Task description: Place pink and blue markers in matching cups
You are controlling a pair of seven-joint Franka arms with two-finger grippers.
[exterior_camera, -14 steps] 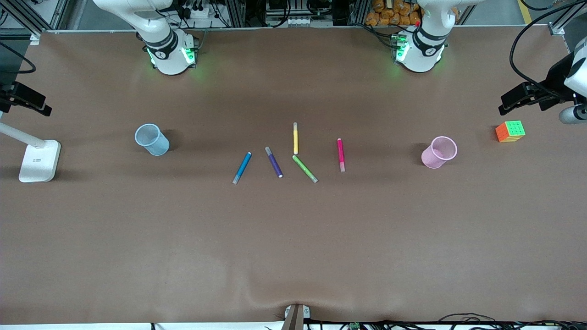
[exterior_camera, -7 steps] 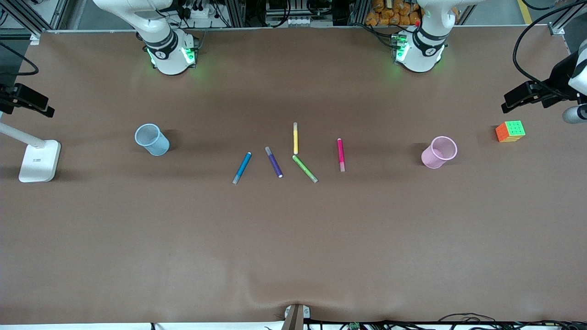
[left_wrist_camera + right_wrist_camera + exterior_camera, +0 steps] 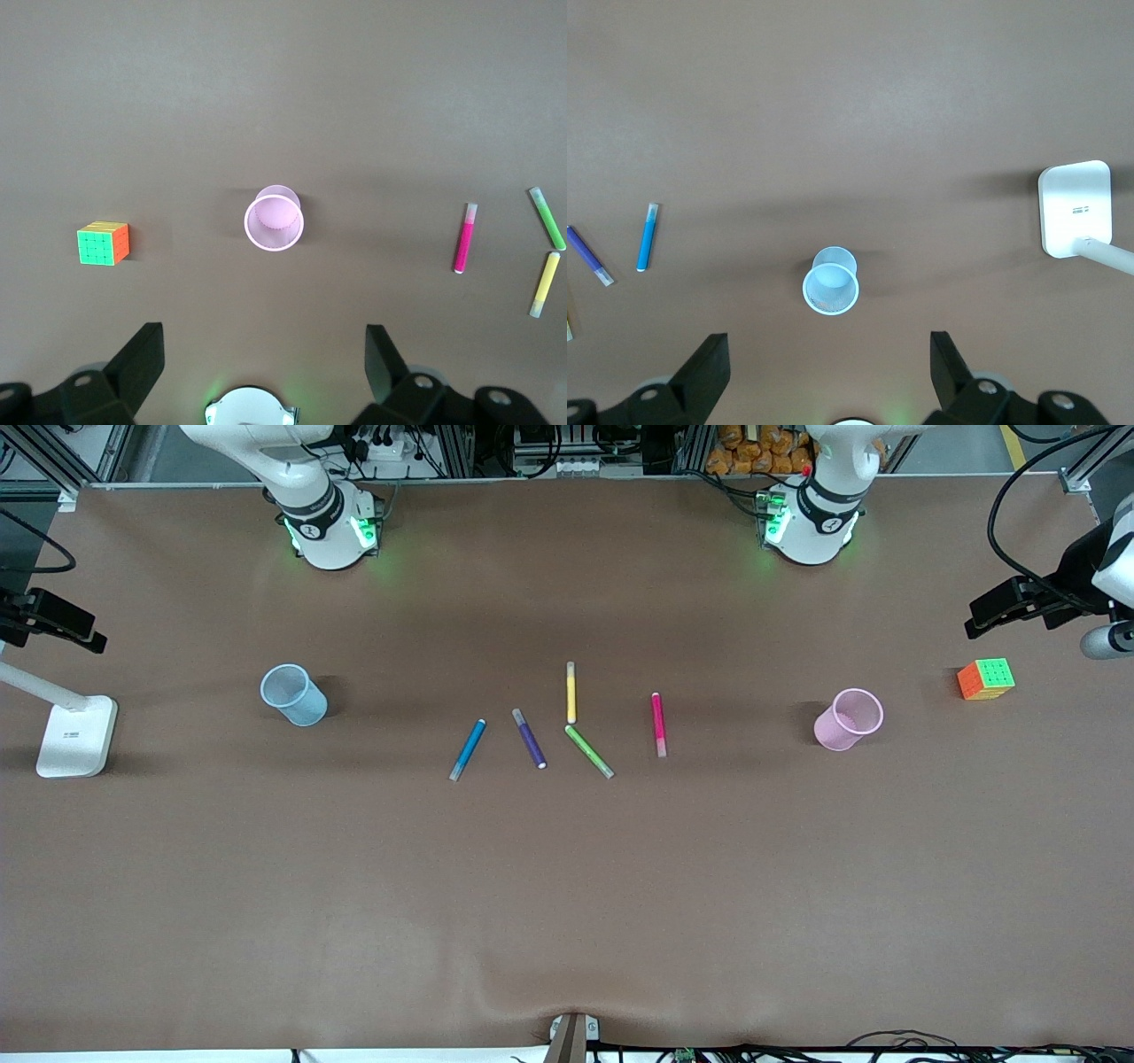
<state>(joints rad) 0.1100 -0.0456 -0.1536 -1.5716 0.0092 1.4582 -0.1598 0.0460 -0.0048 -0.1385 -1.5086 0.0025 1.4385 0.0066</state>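
Note:
The pink marker [image 3: 658, 724] and the blue marker [image 3: 467, 749] lie flat mid-table among other pens. The pale blue cup [image 3: 294, 695] stands upright toward the right arm's end, and the pale pink cup [image 3: 849, 720] toward the left arm's end. My left gripper [image 3: 261, 345] is open and empty, high over the table between its base and the pink cup [image 3: 274, 219]; the pink marker [image 3: 464, 237] shows off to one side. My right gripper [image 3: 826, 350] is open and empty, high over the table by the blue cup [image 3: 831, 282]; the blue marker [image 3: 647, 237] lies apart.
A purple pen [image 3: 529, 738], a yellow pen [image 3: 570, 692] and a green pen [image 3: 589, 751] lie between the two markers. A colour cube [image 3: 985, 678] sits toward the left arm's end. A white lamp base [image 3: 76, 735] stands toward the right arm's end.
The dark arm parts at both edges of the front view have shifted slightly. The markers and cups have not moved.

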